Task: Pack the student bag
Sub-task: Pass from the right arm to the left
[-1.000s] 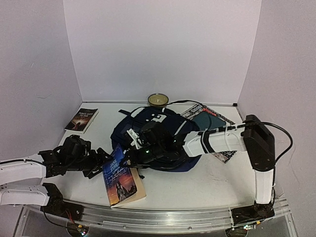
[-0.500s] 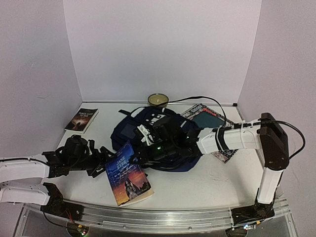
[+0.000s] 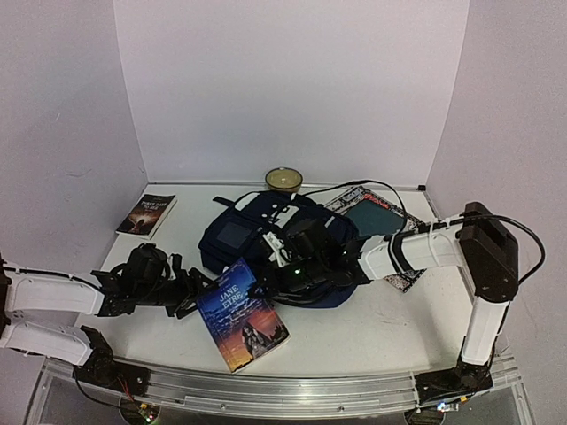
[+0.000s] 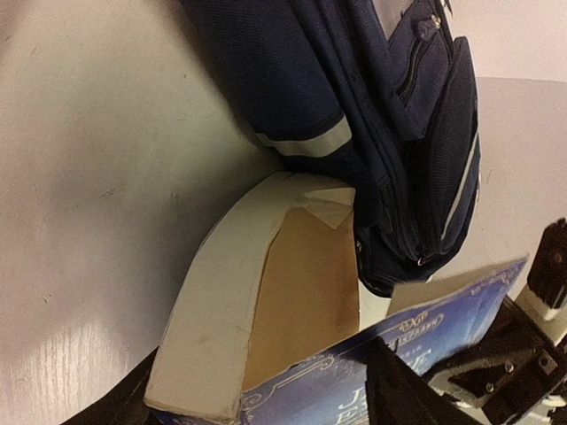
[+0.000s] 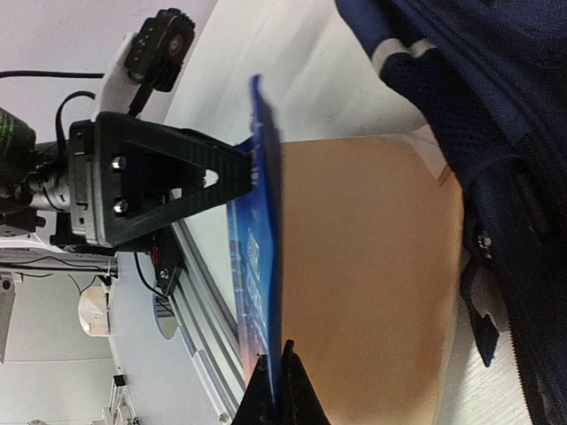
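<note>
Up front the paperback [image 3: 241, 314] gapes open, right gripper [image 5: 275, 390] pinched on its cover alone, left gripper [image 3: 190, 292] at its left edge — gripping or not, can't tell — so cover prob. creases or slips before reaching the student bag [image 3: 221, 248] just behind, mid-table.

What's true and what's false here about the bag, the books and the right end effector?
1. The Jane Eyre book is inside the student bag. False: it is outside, at the bag's near side.
2. The right end effector is shut on the book's cover. True.
3. A bowl stands behind the bag. True.
4. The dark paperback lies on the bag. False: it lies on the table, apart, far left.
</note>
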Tool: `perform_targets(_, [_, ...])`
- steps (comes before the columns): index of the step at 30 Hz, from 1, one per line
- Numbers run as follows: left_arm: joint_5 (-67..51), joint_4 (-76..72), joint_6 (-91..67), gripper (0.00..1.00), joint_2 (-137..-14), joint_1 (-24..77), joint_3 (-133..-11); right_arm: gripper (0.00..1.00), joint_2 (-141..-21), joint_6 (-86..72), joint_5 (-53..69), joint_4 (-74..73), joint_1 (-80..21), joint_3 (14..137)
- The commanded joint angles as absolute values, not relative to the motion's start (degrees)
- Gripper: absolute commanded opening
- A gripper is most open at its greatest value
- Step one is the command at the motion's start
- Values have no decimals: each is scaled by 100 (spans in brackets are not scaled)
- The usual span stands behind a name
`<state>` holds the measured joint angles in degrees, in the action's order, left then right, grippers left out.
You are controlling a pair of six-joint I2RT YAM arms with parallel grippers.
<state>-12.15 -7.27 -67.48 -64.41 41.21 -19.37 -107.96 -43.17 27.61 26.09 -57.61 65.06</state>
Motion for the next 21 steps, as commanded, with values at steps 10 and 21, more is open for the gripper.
perform_targets(10, [-1636,-1819,-7008,26,-5488,4254,-1865,10,-10502,-4287,2552,3071,-5437,6227])
perform_targets(21, [-1594,-1820,-7276,0,-4499,4250,-1995,62,-9961,-4291,2567,3086,-5426,6156])
